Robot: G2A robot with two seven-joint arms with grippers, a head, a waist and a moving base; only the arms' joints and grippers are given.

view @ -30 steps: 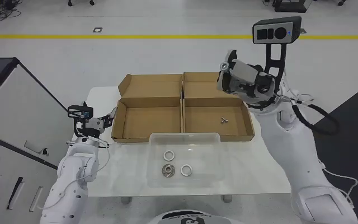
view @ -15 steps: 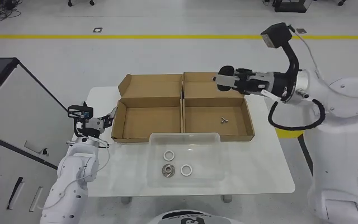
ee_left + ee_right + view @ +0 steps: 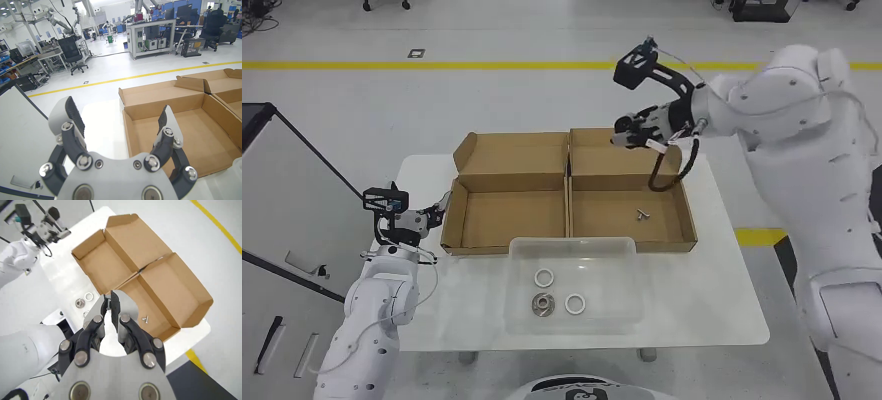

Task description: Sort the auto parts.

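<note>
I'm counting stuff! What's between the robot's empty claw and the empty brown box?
Only bare white table, shown in the left wrist view: the open left gripper sits just beside the left box.

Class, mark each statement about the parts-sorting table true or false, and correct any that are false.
1. The right gripper is shut on a small screw. True.
2. The left gripper grips a white ring. False: it is open, holding nothing, beside the nearer cardboard box.
3. The clear bin holds three white rings. False: it holds two white rings and a metal flanged part.
4. A loose screw lies in the other cardboard box. True.
</note>
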